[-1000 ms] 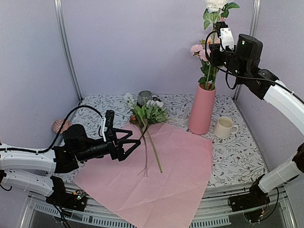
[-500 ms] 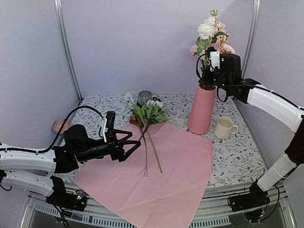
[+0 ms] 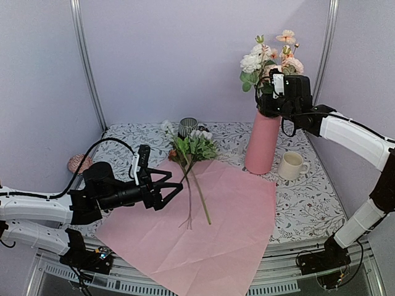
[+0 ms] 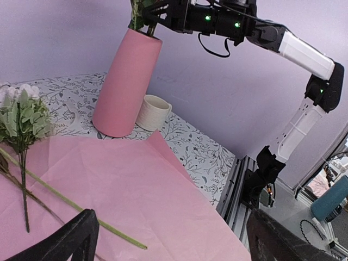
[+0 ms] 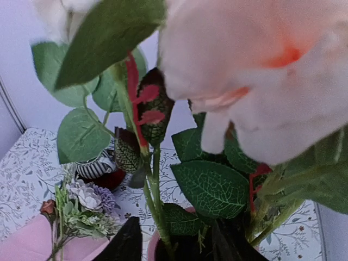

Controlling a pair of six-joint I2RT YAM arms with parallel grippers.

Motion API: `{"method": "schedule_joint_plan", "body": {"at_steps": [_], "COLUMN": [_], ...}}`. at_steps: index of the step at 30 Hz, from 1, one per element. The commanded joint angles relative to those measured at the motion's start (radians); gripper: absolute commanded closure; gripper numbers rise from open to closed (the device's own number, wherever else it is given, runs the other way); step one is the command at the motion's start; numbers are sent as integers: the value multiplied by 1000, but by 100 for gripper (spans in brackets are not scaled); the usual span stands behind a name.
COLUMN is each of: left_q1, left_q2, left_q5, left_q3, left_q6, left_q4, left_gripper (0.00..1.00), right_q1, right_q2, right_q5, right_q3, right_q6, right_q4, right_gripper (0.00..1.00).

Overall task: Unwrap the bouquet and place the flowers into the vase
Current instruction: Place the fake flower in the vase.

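Note:
The pink vase [image 3: 262, 142] stands at the back right with a bunch of flowers [image 3: 271, 58] upright in it. My right gripper [image 3: 265, 103] sits at the vase mouth; in its wrist view the black fingers [image 5: 126, 243] stand apart either side of the green stems [image 5: 156, 212], above the vase rim [image 5: 151, 246]. The bouquet is undone: its pink paper [image 3: 203, 228] lies flat, and a few flowers [image 3: 192, 148] rest on its far edge with stems pointing toward me. My left gripper [image 3: 168, 188] hovers open just left of those stems, nothing between its fingers [image 4: 65, 242].
A cream cup [image 3: 291, 165] stands right of the vase, also seen in the left wrist view [image 4: 153, 112]. A striped mug [image 3: 187, 126] sits at the back behind the loose flowers. A pinkish lump [image 3: 78, 163] lies at the table's left edge. Metal posts rise at both back corners.
My right arm came down and lowered the flower bunch into the vase, and its jaws have parted. The left arm and the loose flowers have not moved.

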Motion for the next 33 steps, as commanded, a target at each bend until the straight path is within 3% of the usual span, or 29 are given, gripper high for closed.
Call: {"method": "schedule_joint_plan", "body": {"at_steps": [1,7,15,18,20,23,33], "left_q1": [-4,-4,-3,15,45,99,151], "left_q2": [1,17,35,58,90,161,325], "left_q5": [-13,-7,-93,-155,-163,-129,-141], "left_q3": [14,21,42,61,77,100,196], "left_q6": [10,4,-27,-64,-103,-161,-171], "left_q4": [0,7,-58,-119,-158,-201,-333], "left_gripper": [3,3,4,14,27,37,40], "right_q1": [-4,-3,3,39,80,134,186], "right_q2": [-85,-153,-260,-296,-299,-272,-149], "right_q5": [-55,-152,-489,-618,-653,-675,-689], "right_q3": [-17,-22,-81,-141,-174,-224,-364], "right_q6": [17,33,15,11,8,-3,-4], "right_q4": [-51,-130,-176,-131,-80,-22,223], "right_gripper": [47,32,29,30,30,30,31]}}
